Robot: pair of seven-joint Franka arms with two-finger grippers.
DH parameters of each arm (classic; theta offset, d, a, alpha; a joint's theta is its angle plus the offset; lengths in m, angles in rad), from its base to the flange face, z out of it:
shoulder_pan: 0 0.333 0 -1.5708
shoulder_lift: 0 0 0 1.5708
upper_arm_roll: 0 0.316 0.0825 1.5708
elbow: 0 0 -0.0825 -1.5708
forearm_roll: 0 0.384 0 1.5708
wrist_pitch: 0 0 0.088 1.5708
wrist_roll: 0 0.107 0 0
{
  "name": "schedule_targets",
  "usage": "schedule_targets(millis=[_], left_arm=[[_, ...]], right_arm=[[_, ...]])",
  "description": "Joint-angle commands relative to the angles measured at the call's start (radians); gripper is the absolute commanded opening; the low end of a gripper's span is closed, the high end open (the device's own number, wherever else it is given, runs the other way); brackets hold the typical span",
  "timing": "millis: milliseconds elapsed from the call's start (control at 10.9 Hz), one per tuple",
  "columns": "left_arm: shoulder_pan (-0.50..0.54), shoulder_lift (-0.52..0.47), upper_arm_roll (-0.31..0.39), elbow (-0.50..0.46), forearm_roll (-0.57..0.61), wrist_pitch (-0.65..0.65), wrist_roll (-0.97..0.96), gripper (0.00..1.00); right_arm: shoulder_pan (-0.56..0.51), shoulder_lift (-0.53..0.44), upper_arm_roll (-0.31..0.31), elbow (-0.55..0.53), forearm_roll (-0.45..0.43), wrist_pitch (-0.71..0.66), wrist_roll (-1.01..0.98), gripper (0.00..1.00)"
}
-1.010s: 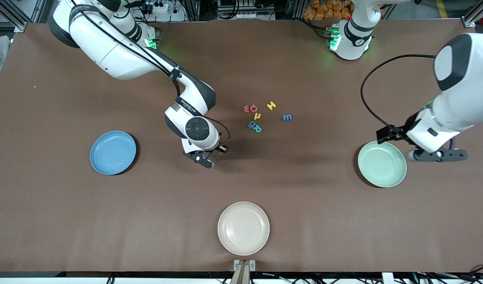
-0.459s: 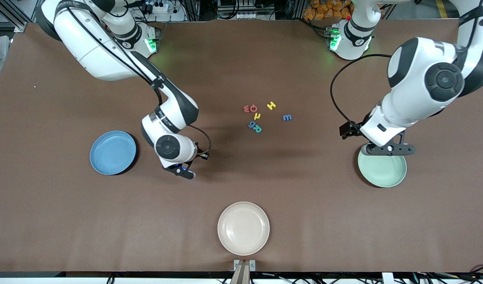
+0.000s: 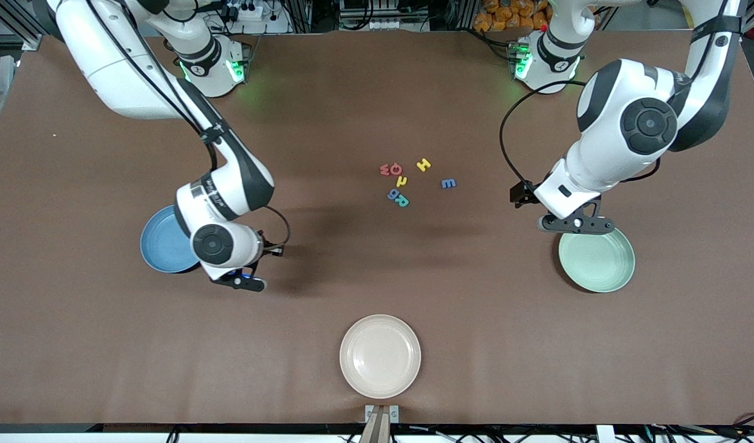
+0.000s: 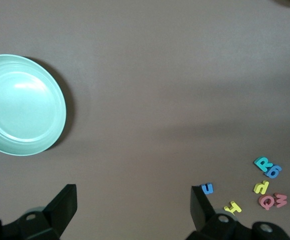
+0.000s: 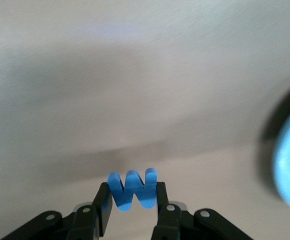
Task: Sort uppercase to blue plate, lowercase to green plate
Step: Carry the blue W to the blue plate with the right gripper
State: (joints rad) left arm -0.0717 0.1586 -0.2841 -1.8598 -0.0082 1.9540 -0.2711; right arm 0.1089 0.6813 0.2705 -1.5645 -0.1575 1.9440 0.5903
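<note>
- Right gripper (image 3: 244,282) pinches a blue W (image 5: 132,189) between its fingers; the letter stands upright in the jaws, its long axis spanning finger to finger.
- It hangs over bare table just beside the blue plate (image 3: 161,246), toward the table's middle; the plate's rim shows at the edge of the right wrist view.
- Judgement: the drop needs a short sideways carry toward the right arm's end until the W is over the plate.
- Left gripper (image 3: 577,224), jaws wide and empty, sits high over bare table, off the green plate on the side toward the letters.
- Remaining letters (image 3: 402,181) lie clustered mid-table, well apart from both plates.
</note>
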Motion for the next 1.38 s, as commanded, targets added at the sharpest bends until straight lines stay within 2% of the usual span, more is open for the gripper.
schedule_targets(millis=[0,184,551,734,1010,1102,1285], left_arm=[[0.009,-0.040,-0.024,-0.094,-0.009,0.065,-0.031,1.00],[0.009,-0.050,-0.026,-0.152,-0.009,0.115,-0.034,1.00],[0.009,-0.137,-0.059,-0.369,-0.009,0.253,-0.039,1.00],[0.006,-0.126,-0.076,-0.394,-0.010,0.272,-0.098,1.00],[0.006,-0.119,-0.102,-0.400,-0.021,0.286,-0.160,1.00],[0.004,-0.119,-0.104,-0.430,-0.030,0.334,-0.184,1.00],[0.004,-0.102,-0.160,-0.511,-0.045,0.483,-0.274,1.00]], right_arm=[[-0.005,-0.065,-0.054,-0.052,0.044,-0.008,-0.127,0.27],[-0.006,-0.083,-0.120,-0.086,0.047,0.003,-0.254,0.27],[-0.032,-0.126,-0.206,-0.156,0.049,0.015,-0.452,0.28],[-0.047,-0.138,-0.247,-0.198,0.055,0.045,-0.556,0.28],[-0.048,-0.138,-0.321,-0.284,0.160,0.139,-0.734,0.28],[-0.048,-0.134,-0.327,-0.289,0.171,0.142,-0.748,0.29],[-0.051,-0.131,-0.335,-0.302,0.206,0.141,-0.797,0.30]])
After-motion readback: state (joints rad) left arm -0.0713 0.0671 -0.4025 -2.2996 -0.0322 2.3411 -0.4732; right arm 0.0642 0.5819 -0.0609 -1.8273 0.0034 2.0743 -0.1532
